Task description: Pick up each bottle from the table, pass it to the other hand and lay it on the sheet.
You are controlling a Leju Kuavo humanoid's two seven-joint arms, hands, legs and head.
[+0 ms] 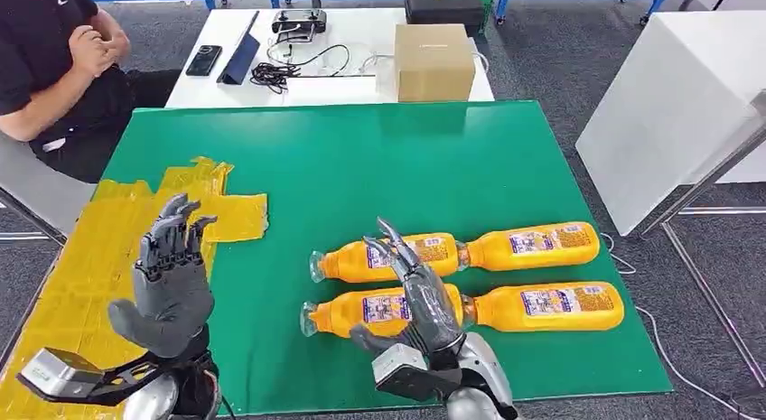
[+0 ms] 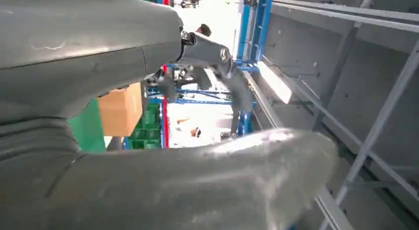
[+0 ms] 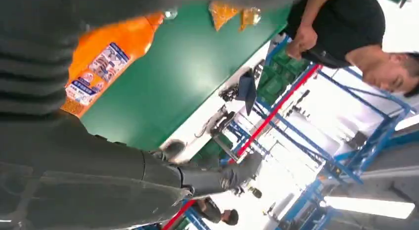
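Several orange bottles lie on their sides on the green table (image 1: 361, 158), in two rows at the near right. My right hand (image 1: 420, 298) is over the two left ones, the far-left bottle (image 1: 348, 262) and the near-left bottle (image 1: 339, 313), with its fingers stretched out and nothing in its grasp. The far-right bottle (image 1: 533, 247) and near-right bottle (image 1: 546, 307) lie apart from it. One bottle (image 3: 106, 57) appears beside the hand in the right wrist view. My left hand (image 1: 172, 275) is raised with fingers apart over the yellow sheet (image 1: 86, 257) at the near left.
A person (image 1: 54, 68) sits at the table's far left corner. Behind the green table stands a white table with a cardboard box (image 1: 434, 60), a phone (image 1: 203, 60) and cables (image 1: 275, 74). A white block (image 1: 668, 113) stands to the right.
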